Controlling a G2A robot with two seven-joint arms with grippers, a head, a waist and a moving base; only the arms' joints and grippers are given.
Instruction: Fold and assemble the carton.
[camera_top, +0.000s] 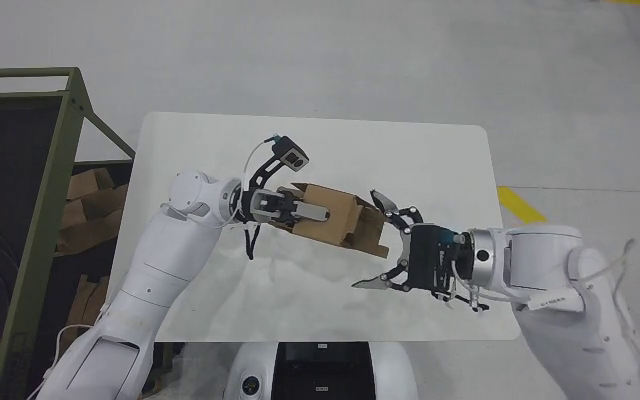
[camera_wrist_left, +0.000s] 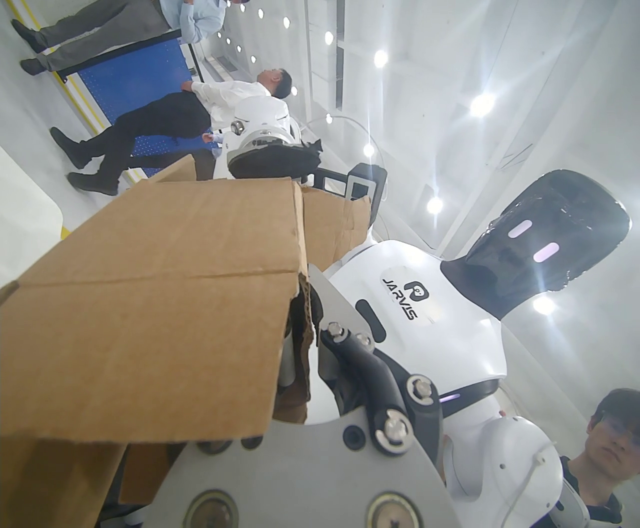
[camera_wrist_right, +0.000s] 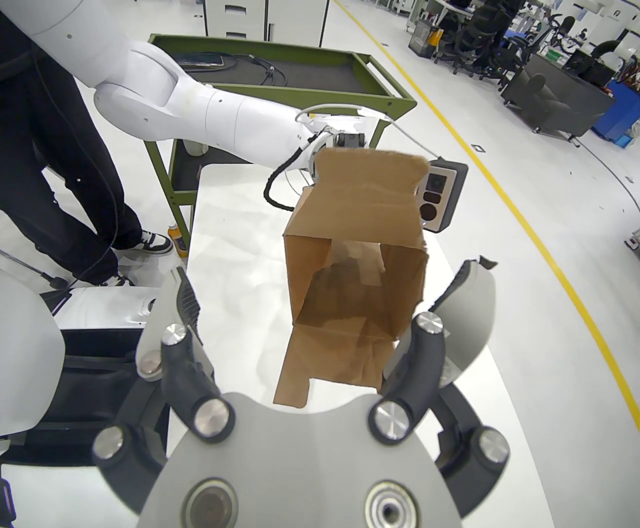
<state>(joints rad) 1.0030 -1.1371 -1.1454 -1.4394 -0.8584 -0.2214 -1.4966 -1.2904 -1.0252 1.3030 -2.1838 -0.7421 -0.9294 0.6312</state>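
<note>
The carton (camera_top: 335, 215) is a brown cardboard sleeve, opened into a square tube and held on its side in the air above the table (camera_top: 440, 160). The left claw (camera_top: 318, 213) is closed on the wall at one end of the carton and carries it. At the opposite end of the carton, the right claw (camera_top: 378, 242) faces the open mouth, its fingers spread wide and holding nothing. One finger sits close to the corner of the carton, though I cannot tell whether it touches.

At that open mouth the end flaps are unfolded. A long one (camera_wrist_right: 330, 370) hangs down from the lower edge of the carton, and another (camera_wrist_right: 370, 170) stands up at the carton's far end.

The step in hand seems to be closing the end flaps, with the tube already squared up. The next move probably calls for the right claw to press a side flap inward across the carton's mouth while the left claw holds the carton steady. The hanging flap would then have to be swept up over it without crushing the tube.
</note>
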